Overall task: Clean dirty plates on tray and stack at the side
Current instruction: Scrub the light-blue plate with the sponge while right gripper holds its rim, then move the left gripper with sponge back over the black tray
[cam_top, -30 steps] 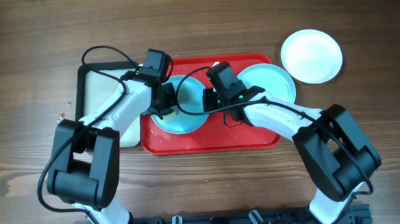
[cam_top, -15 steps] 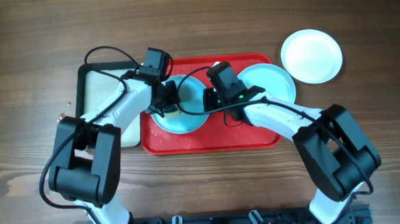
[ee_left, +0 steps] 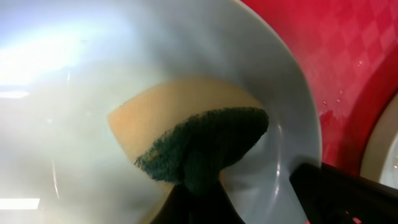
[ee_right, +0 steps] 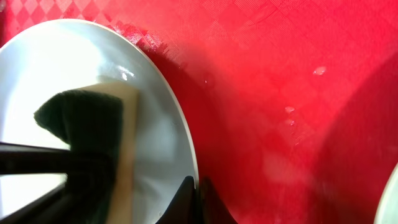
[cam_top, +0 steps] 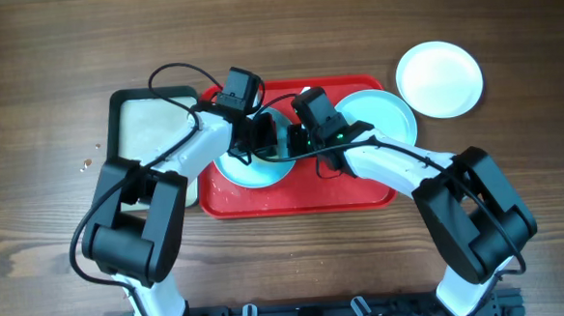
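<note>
My right gripper [ee_right: 198,194] pinches the rim of the blue plate [ee_right: 43,68] to steady it; my left gripper [cam_top: 261,137] clamps the sponge [ee_left: 189,134] for scrubbing.

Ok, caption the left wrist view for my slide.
Left gripper holds a green-faced sponge against a pale blue plate on the red tray.

the tray [cam_top: 303,197] is bright red, its floor embossed with a fine diamond pattern. the left blue plate [cam_top: 249,171] and right blue plate [cam_top: 384,112] are a plain pale light blue; the white plate [cam_top: 439,78] is plain white. the sponge [ee_left: 186,112] is tan with a dark green scouring face. the black-rimmed tray [cam_top: 145,122] is pale cream inside. the tabletop [cam_top: 44,54] is brown with wood grain. the left arm [cam_top: 194,143] and right arm [cam_top: 389,164] are white with black joints.
</note>
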Tool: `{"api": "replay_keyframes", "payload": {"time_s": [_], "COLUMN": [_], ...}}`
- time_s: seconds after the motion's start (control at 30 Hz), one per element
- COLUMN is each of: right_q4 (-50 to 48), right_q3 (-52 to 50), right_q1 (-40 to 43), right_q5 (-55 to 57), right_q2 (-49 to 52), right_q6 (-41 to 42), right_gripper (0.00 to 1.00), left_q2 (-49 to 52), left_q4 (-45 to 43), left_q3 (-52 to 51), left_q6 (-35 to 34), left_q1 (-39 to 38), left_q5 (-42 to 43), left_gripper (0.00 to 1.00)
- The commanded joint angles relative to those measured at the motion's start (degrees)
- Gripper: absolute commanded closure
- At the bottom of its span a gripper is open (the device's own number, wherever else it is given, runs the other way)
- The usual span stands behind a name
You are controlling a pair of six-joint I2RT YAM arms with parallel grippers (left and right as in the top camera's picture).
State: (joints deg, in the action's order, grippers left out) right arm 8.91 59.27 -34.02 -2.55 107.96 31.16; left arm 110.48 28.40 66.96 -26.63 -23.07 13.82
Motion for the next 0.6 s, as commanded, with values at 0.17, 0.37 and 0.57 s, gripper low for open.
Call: {"api": "replay_keyframes", "payload": {"time_s": [0.17,0.37,0.57], "right_q4": [-0.3,-0.3,-0.3], "right_q3": [0.0,0.0,0.0], "right_q1": [-0.5,-0.5,-0.5], "right_q5": [-1.4,-1.4,-1.4], "right_q2": [1.3,1.3,1.3], "right_q6": [-1.2,-1.2,-1.2], "right_gripper": [0.96,0.87,0.71], "left_q2": [0.2,-12.2,-21.3], "left_q4": [1.2,4.8,12.1], "left_q3": [-0.7,1.0,1.0], "left_q6": [0.9,0.9,0.9], "left_q1": [-1.4,3.8,11.2], "left_q5": [5.0,-4.0,-15.3], "left_gripper": [0.96,0.96,0.93]}}
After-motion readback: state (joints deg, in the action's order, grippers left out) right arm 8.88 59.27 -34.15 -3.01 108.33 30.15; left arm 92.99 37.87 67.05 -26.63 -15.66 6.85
